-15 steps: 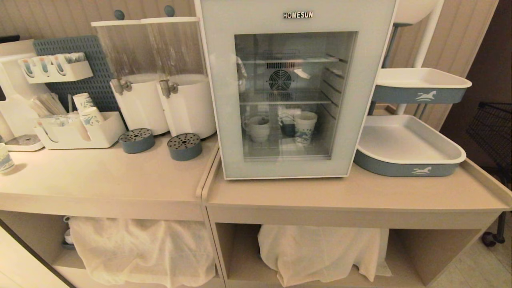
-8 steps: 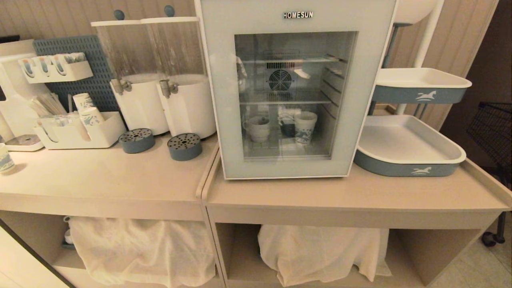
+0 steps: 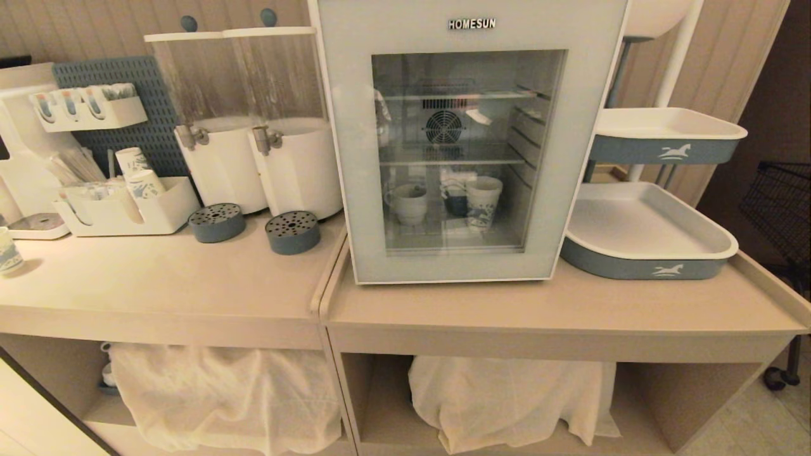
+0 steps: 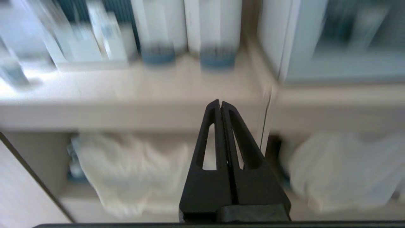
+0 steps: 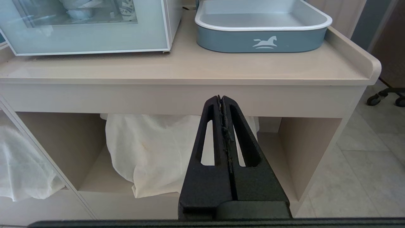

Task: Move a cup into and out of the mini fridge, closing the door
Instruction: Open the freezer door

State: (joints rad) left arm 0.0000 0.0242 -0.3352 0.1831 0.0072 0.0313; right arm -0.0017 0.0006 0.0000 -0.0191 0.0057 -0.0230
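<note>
head view: no arms in shot. mini fridge (image 3: 469, 142) boxy, white, top cut off; door (image 3: 355, 190) shut, glass hazy w/ glare. cup (image 3: 408, 202) squat, ceramic, sits on bottom wire shelf beside a paper cup (image 3: 483, 201).
left wrist view: heavy blur; left gripper (image 4: 220, 106) black, fingers pressed together, empty, in front of counter edge (image 4: 158, 114).
right wrist view: right gripper (image 5: 221, 100) closed, empty, below counter; fridge cut off at the corner, grey tray (image 5: 262, 38) smooth.

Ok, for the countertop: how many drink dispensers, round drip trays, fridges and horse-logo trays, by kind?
drink dispensers: 2
round drip trays: 2
fridge: 1
horse-logo trays: 2
Total: 7
</note>
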